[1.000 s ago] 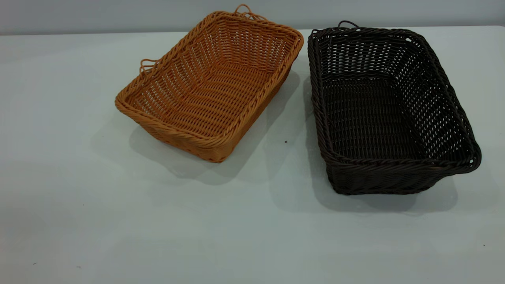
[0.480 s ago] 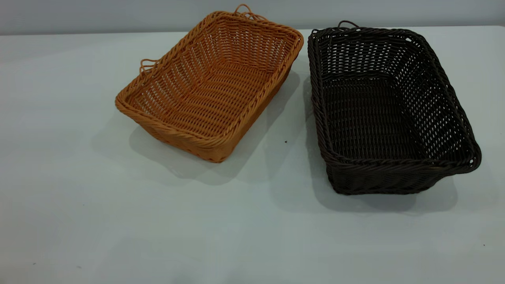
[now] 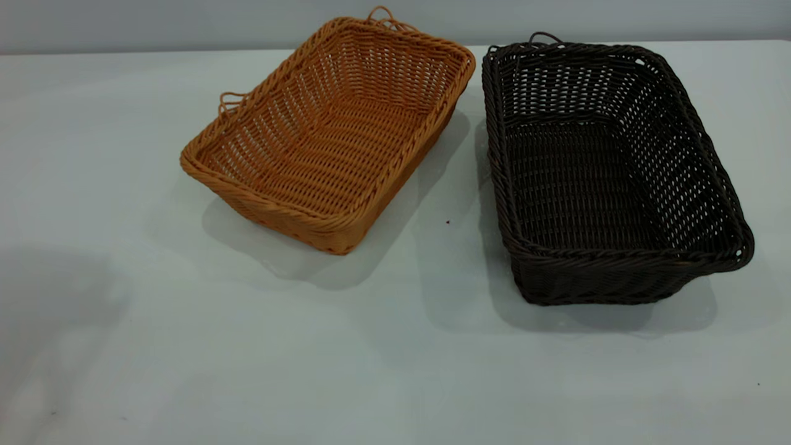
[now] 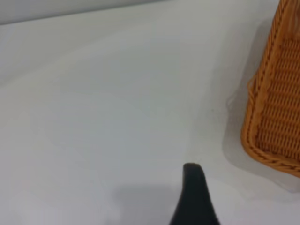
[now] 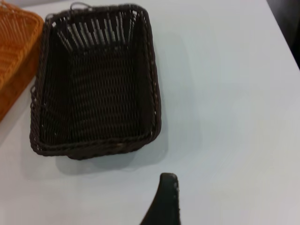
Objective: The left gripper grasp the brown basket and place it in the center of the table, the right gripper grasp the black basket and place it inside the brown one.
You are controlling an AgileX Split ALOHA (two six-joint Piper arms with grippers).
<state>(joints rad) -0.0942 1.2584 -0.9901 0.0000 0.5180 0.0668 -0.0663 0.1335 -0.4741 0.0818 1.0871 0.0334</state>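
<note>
Baskets (image 3: 330,133) (image 3: 609,170) side by side (apart)

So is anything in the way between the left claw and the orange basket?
Nothing visible is. In the left wrist view, only bare table lies between the left gripper and the brown basket. The black basket sits on the brown one's other side, apart from it.
</note>
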